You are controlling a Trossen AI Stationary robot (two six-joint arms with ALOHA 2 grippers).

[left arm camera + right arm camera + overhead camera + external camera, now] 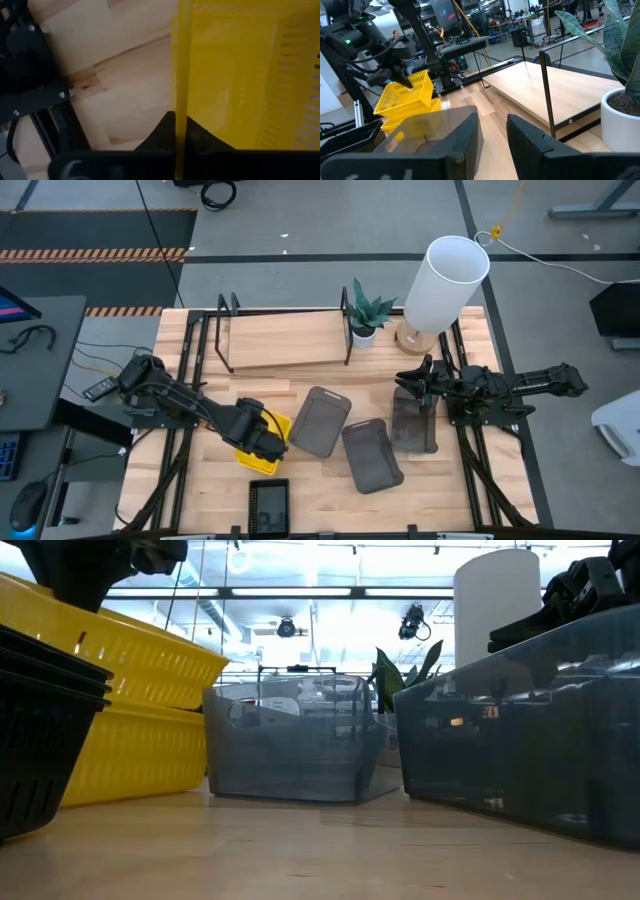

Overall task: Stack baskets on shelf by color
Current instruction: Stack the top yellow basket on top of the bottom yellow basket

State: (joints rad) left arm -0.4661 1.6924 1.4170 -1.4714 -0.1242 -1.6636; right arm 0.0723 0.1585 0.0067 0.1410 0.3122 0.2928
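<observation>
My left gripper (262, 437) is shut on a bright yellow basket (272, 448) near the table's front left. That basket (140, 655) sits tilted over a second yellow basket (130, 755). Three smoky grey baskets rest on their bottoms on the table: one at centre (320, 420), one nearer the front (372, 456), one to the right (415, 422). My right gripper (492, 135) is open, just above the far end of the right grey basket (427, 125). Black slotted baskets (268, 505) sit stacked at the near edge. The shelf (285, 340) stands at the far side. My left gripper pinches the yellow basket's wall at its top rim (180, 95), one finger (162, 131) outside the wall and the other (202, 136) inside the basket. The basket is tilted, raised over the second yellow basket; whether its low end touches that one, I cannot tell.
A potted plant (365, 315) stands at the shelf's right end post. A tall white cylinder lamp (445, 280) stands at the far right corner. Bare wooden tabletop (450, 490) lies at the front right.
</observation>
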